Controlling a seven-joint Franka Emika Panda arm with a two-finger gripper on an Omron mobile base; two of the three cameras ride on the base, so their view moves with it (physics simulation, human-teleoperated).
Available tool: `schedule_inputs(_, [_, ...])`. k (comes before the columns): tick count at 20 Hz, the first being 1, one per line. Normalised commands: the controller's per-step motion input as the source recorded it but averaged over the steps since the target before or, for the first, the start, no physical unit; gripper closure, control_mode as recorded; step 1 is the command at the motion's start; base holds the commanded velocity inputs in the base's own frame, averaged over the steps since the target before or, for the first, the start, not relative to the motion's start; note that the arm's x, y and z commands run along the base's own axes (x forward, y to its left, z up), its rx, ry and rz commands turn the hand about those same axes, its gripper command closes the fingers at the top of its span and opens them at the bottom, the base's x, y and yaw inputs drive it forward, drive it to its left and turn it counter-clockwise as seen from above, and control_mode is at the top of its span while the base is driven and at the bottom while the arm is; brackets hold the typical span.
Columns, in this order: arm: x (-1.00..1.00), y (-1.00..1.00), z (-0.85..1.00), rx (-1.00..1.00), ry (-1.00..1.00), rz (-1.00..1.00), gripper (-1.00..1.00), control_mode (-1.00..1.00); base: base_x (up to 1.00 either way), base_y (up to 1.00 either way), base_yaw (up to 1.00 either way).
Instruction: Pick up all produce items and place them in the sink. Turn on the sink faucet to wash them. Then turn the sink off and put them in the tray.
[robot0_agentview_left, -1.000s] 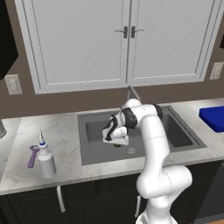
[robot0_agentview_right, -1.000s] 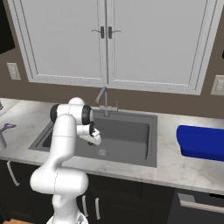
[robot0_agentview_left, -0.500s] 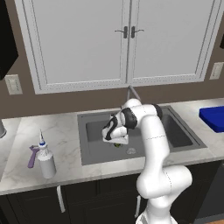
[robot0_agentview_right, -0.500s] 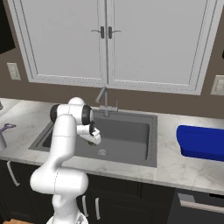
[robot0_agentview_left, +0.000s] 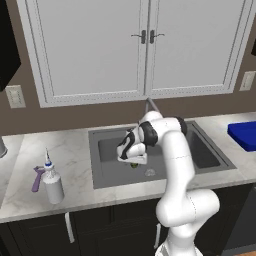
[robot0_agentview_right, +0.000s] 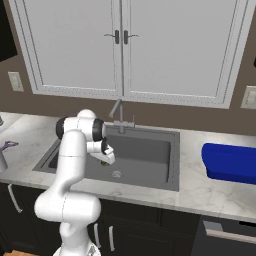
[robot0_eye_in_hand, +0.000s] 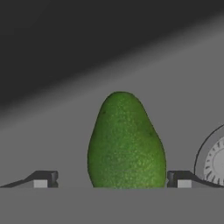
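Observation:
A green pear-shaped fruit (robot0_eye_in_hand: 126, 142), the produce item, lies on the floor of the dark grey sink (robot0_agentview_left: 107, 175) beside the round silver drain (robot0_eye_in_hand: 216, 162). My gripper (robot0_eye_in_hand: 111, 181) hangs low inside the basin, open, with its fingertips (robot0_eye_in_hand: 41, 179) wide on either side of the fruit and clear of its skin. From the base cameras the gripper (robot0_agentview_left: 132, 158) (robot0_agentview_right: 106, 158) sits left of the drain (robot0_agentview_right: 116, 174), with a sliver of the green fruit (robot0_agentview_left: 134, 164) under it. The sink faucet (robot0_agentview_right: 118, 113) stands behind the basin. At the far right rests the blue tray (robot0_agentview_right: 230, 161) (robot0_agentview_left: 245, 135).
A white spray bottle (robot0_agentview_left: 52, 183) and a purple tool (robot0_agentview_left: 37, 179) stand on the left counter. White wall cabinets (robot0_agentview_left: 145, 45) hang above the sink. Bare marble counter (robot0_agentview_right: 192, 172) lies between the sink and the tray.
The jaws are spread wide around the green fruit, which still rests on the sink floor. The arm has hardly moved.

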Motion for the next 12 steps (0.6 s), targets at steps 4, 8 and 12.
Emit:
schedule_inputs(4, [-0.29, 0.00, 0.20, 0.00, 0.00, -0.02, -1.00, -1.00, 0.00, 0.00, 0.00])
schedule_inputs(8, [-0.34, 0.00, 0.37, 0.00, -0.02, -0.04, -1.00, -1.00, 0.00, 0.00, 0.00])
schedule_inputs(12, [-0.31, 0.00, 0.53, 0.00, -0.09, -0.03, -1.00, -1.00, 0.00, 0.00, 0.00])
